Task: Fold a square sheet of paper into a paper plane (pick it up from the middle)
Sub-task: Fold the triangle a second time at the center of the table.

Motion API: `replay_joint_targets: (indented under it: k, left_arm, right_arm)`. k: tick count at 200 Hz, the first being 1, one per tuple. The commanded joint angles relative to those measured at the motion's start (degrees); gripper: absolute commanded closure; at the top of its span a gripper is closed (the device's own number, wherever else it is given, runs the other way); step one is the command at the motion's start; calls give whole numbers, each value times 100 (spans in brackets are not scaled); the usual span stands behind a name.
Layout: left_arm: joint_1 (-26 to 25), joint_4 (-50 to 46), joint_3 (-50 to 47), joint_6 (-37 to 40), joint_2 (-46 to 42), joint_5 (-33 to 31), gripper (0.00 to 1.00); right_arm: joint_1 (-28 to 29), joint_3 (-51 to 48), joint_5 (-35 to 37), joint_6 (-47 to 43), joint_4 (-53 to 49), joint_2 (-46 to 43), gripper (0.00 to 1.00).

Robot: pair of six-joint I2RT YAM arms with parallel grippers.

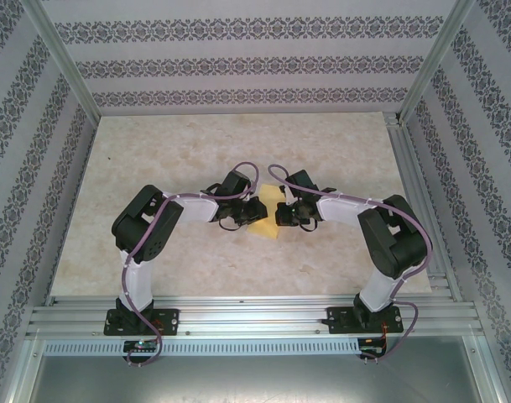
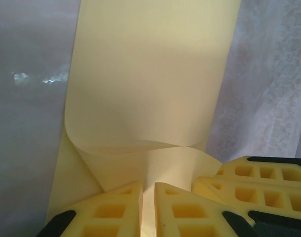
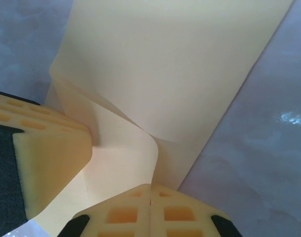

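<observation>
Square sheet of paper (image 2: 150, 74), pale-yellow, curled

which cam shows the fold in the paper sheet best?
Left wrist: the square sheet of paper is close up, its bunched-up middle plain just ahead of the left tool. Right wrist shows the same curl at a slant. Top external gives a small yellow patch between the arms.

The desk (image 1: 154, 151) is flat and pale, with soft cloudy marks like stone. Shiny metal rails (image 1: 255, 315) run along its near edge and its right side. Near the middle of the desk lies a pale yellow sheet of paper (image 1: 268, 220). Most of it rests on the desk, but its middle is bunched up.
</observation>
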Motion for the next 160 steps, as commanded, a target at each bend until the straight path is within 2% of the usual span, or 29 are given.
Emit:
replay_joint_targets:
  k: [1,112,160]
  left_arm:
    - [-84,-152,-8,156,57,-113,83]
    - [-82,-251,37,216,32,-138,83]
    - [-86,-296,179,236,-300,-110,78]
  right_arm:
    - [49,199,165,-66,-203,-75,97]
    - [40,210,240,-117,-166,328,96]
    - [40,181,202,-102,-193,361,96]
